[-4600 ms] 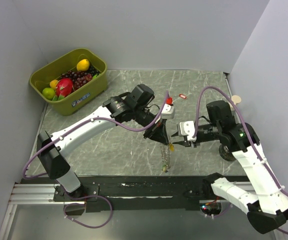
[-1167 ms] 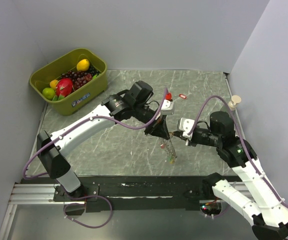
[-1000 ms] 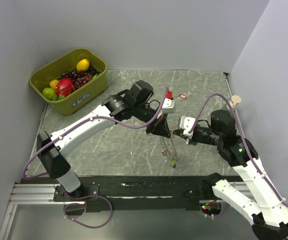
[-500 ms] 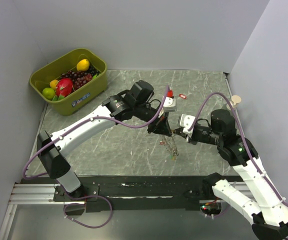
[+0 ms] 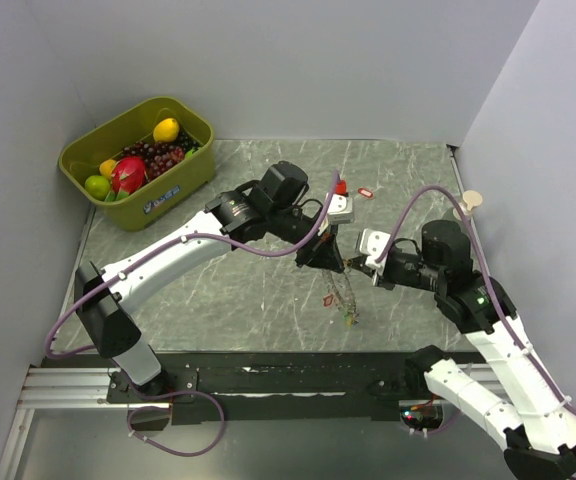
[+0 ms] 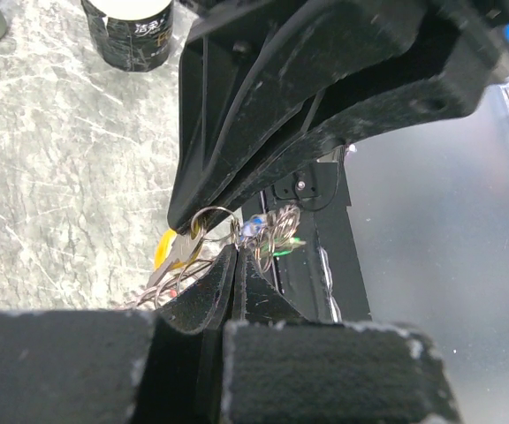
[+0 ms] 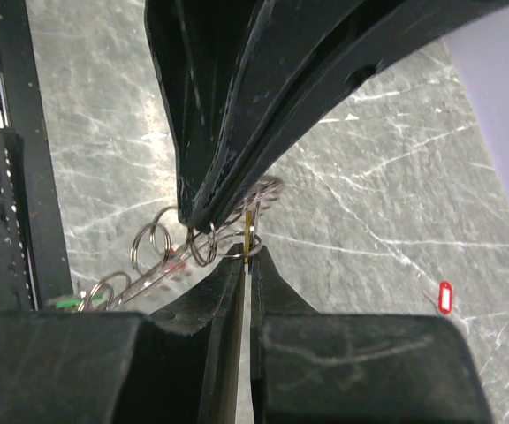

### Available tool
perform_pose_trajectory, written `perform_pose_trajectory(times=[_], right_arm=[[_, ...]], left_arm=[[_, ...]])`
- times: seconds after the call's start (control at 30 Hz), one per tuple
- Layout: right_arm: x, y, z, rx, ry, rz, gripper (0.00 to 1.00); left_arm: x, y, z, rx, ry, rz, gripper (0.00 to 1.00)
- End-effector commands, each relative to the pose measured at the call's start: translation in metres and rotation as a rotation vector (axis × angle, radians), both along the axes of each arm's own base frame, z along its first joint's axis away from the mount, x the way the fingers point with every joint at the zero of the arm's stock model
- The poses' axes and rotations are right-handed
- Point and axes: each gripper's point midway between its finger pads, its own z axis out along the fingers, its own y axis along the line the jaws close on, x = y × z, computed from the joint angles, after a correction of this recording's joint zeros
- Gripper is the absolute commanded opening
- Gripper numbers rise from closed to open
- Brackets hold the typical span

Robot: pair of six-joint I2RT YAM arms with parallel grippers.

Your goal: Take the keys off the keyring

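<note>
Marble table (image 5: 218, 290): one keyring (image 5: 345, 298) hanging (one key (image 5: 365, 191) loose).

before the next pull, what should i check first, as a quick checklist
1. Left end effector shut on the silvery beaded metal chain keyring: ok
2. Right end effector shut on the small yellow plastic key: ok
3. Yellow key off the keyring: not ok
4. Keyring's hanging end clear of the grey marbled table: cannot tell
5. Small red plastic key lying loose on the table, away from both end effectors: ok
</note>
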Motion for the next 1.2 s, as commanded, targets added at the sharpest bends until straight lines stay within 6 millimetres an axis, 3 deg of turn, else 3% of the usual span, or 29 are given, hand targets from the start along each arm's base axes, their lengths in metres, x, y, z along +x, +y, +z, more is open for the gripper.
perform_pose_trajectory(times=[0.0, 0.83, 1.0, 1.07, 1.1, 1.17], right_arm=[[0.002, -0.002, -0.003, -0.008, -0.047, -0.004, 0.0], [0.0, -0.005, -0.03, -0.039, -0.018, 0.013, 0.0], [-0.012, 0.002, -0.029, -0.036, 0.011, 0.083, 0.01], [-0.02, 0.003, -0.029, -0.051, 0.021, 0.125, 0.11], [-0.024, 0.002, -0.029, -0.058, 0.024, 0.135, 0.26], [-0.034, -0.002, -0.022, -0.07, 0.012, 0.16, 0.38]], left_arm=[[-0.005, 0.001, 0.028, -0.075, -0.041, -0.007, 0.01], [0.002, 0.01, 0.038, -0.108, -0.018, 0.014, 0.01], [0.002, 0.009, 0.038, -0.11, -0.007, 0.003, 0.01], [0.002, 0.008, 0.038, -0.111, -0.004, 0.003, 0.01], [0.002, 0.008, 0.038, -0.109, -0.004, 0.002, 0.01], [0.002, 0.01, 0.04, -0.114, -0.009, 0.003, 0.01]])
